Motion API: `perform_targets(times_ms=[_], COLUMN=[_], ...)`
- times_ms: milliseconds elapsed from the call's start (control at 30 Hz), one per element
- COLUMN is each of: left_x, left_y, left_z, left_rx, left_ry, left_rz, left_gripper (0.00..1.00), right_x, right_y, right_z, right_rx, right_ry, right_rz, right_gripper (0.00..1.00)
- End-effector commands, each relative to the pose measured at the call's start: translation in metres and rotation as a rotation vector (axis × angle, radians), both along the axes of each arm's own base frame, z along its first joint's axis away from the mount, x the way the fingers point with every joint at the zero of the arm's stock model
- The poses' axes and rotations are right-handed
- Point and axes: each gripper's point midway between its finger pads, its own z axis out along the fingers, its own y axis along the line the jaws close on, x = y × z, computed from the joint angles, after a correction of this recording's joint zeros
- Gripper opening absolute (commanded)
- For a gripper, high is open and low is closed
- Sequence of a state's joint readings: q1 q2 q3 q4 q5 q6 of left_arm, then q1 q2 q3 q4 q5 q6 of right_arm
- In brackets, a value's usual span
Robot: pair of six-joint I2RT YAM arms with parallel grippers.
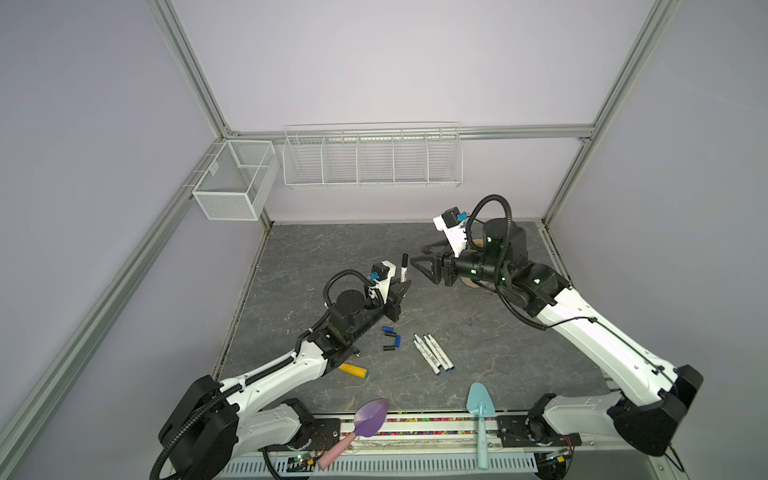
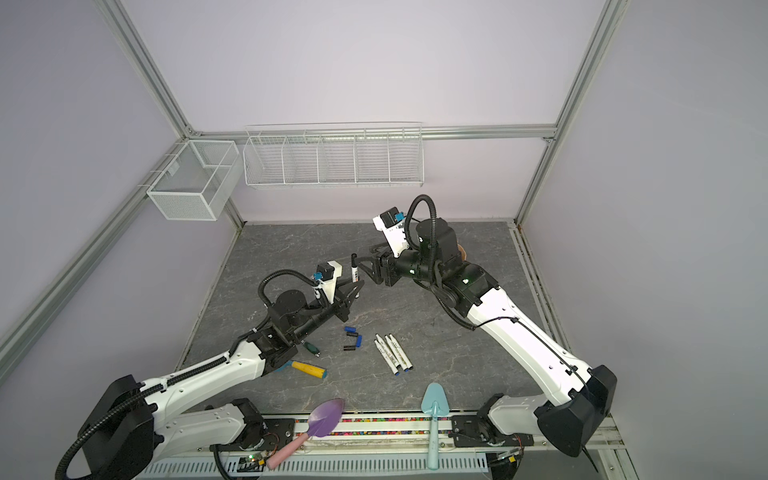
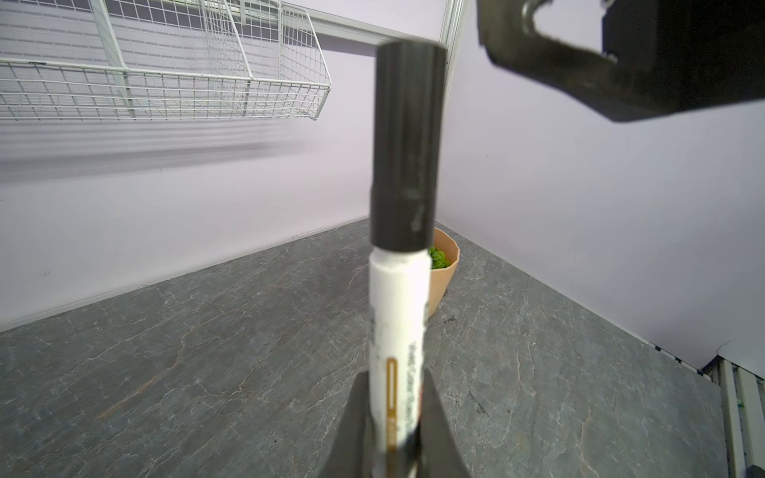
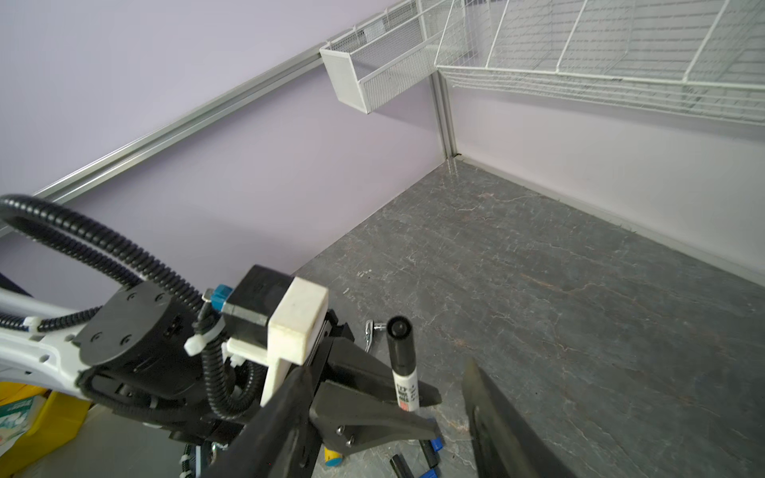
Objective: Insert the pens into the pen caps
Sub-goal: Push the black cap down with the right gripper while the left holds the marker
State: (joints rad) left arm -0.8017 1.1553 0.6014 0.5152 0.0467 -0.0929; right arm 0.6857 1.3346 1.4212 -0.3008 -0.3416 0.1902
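A white pen (image 1: 404, 272) (image 2: 354, 273) stands upright in my left gripper (image 1: 405, 284) (image 2: 358, 286), which is shut on its lower barrel (image 3: 399, 331). A black pen cap (image 1: 404, 260) (image 3: 407, 145) (image 4: 400, 343) sits on the pen's top end. My right gripper (image 1: 417, 254) (image 2: 365, 254) hovers just right of the cap, open, with a finger on either side and touching nothing in the right wrist view (image 4: 387, 372). Several more pens (image 1: 434, 351) (image 2: 392, 353) lie side by side on the table. Loose blue and black pen caps (image 1: 390, 337) (image 2: 353, 337) lie to their left.
A yellow-handled tool (image 1: 353, 370) and a green-handled wrench (image 2: 311, 347) lie by the left arm. A purple scoop (image 1: 370, 415) and a teal shovel (image 1: 480, 411) rest at the front edge. A potted plant (image 3: 443, 273) stands behind the right arm. Wire baskets (image 1: 372, 158) hang on the back wall.
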Motion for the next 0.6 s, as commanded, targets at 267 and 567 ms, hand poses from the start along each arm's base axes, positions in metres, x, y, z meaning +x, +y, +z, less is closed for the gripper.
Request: perform_targets(times_ms=[267, 567], left_x=[-0.012, -0.012], left_y=[-0.002, -0.002], left_z=[0.009, 0.012], left_rx=[-0.011, -0.011], left_ry=[-0.021, -0.016], left_rz=[-0.033, -0.030], left_gripper=[0.00, 0.00], right_x=[0.021, 0.018], right_y=[0.047, 0.051], right_z=[-0.014, -0.036], right_rx=[-0.032, -0.028], right_ry=[0.067, 0.152], right_rz=[0.048, 0.048], right_gripper=[0.54, 0.20])
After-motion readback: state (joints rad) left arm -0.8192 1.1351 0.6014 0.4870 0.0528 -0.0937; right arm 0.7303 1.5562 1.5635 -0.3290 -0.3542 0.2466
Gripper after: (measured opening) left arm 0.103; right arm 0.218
